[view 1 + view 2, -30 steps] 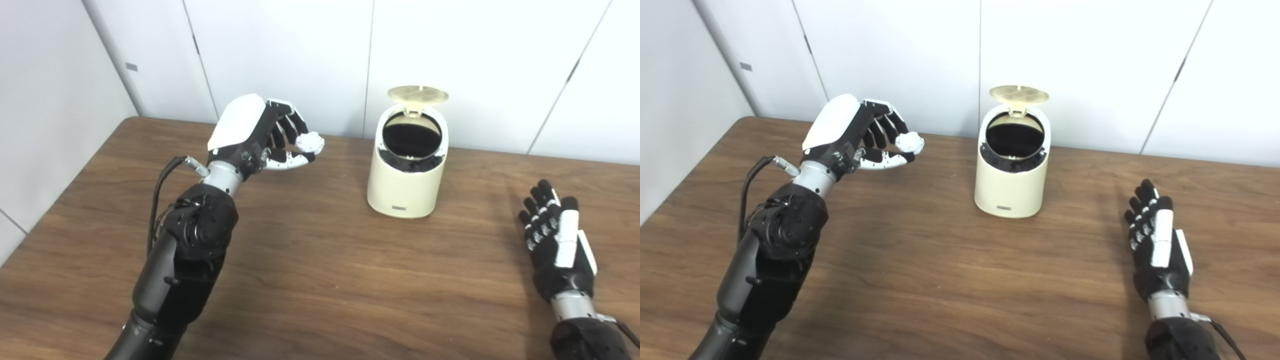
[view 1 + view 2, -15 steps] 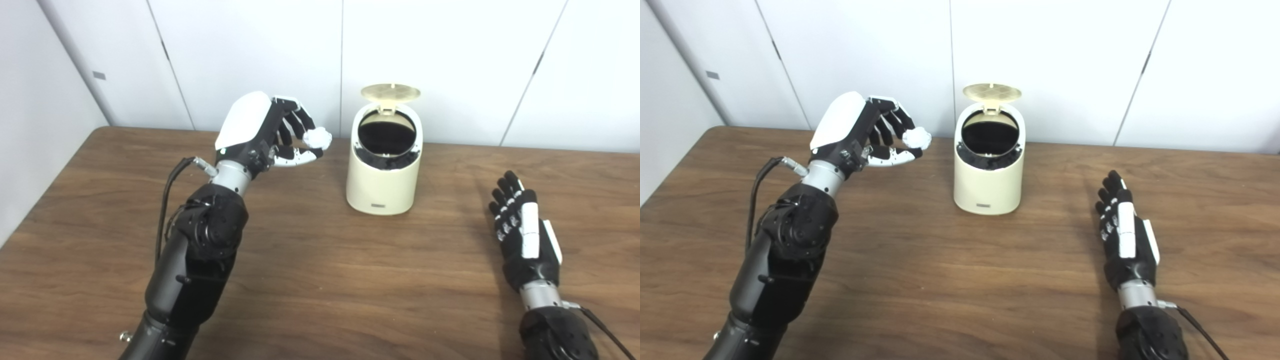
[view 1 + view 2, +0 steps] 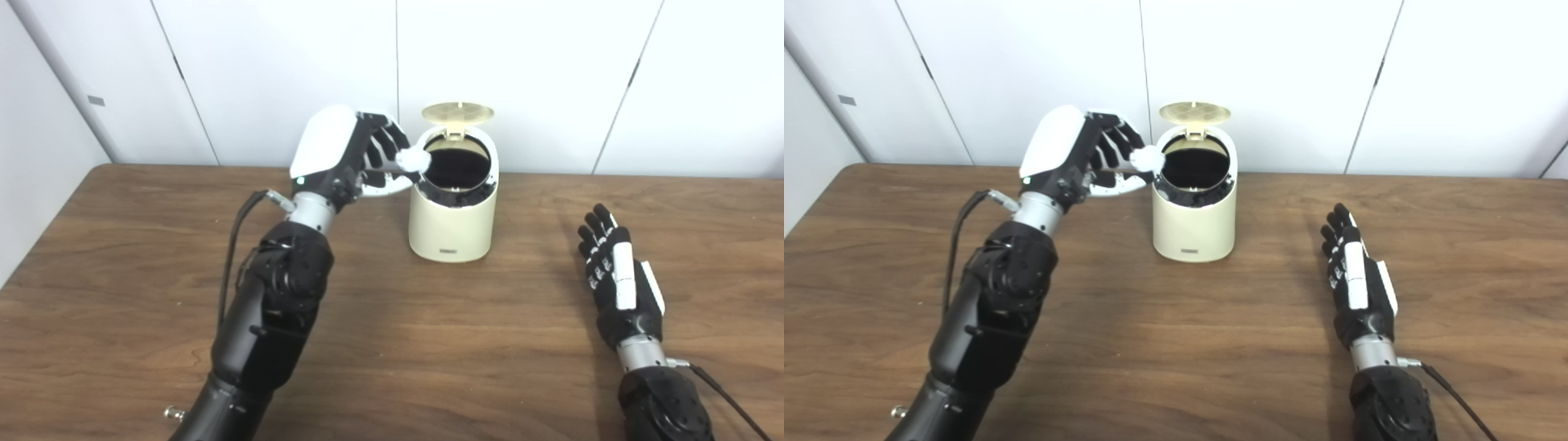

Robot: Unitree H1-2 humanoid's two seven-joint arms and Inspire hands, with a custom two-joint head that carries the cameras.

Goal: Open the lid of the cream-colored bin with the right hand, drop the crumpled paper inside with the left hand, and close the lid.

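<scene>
Your left hand (image 3: 343, 153), black-fingered under a white back shell, holds the small white ball of crumpled paper (image 3: 413, 160) pinched between fingertips and thumb, raised clear of the brown wood-grain table (image 3: 429, 343) and level with the rim of the cream-coloured cylindrical plastic bin (image 3: 452, 214). The bin stands upright near the table's far edge, its round hinged lid (image 3: 457, 111) tipped up and back towards the white panelled wall (image 3: 551, 73), its dark mouth facing up and slightly towards you.

The relation that counts: the paper sits at the mouth's left edge, seemingly just over or just short of the rim; neither view settles which. The opening lies to the right of your fingertips, a little beyond and below them. Judged from here, a short carry rightwards would bring the ball over the middle of the mouth before the fingers spread; let go now and it could catch the rim and roll onto the table.

Your right hand (image 3: 618, 285) lies low over the table, perhaps resting on it, well apart from the bin to its right, fingers extended and slightly spread, holding nothing. It is the farther hand from the bin, and the lid's closing falls to it later.
</scene>
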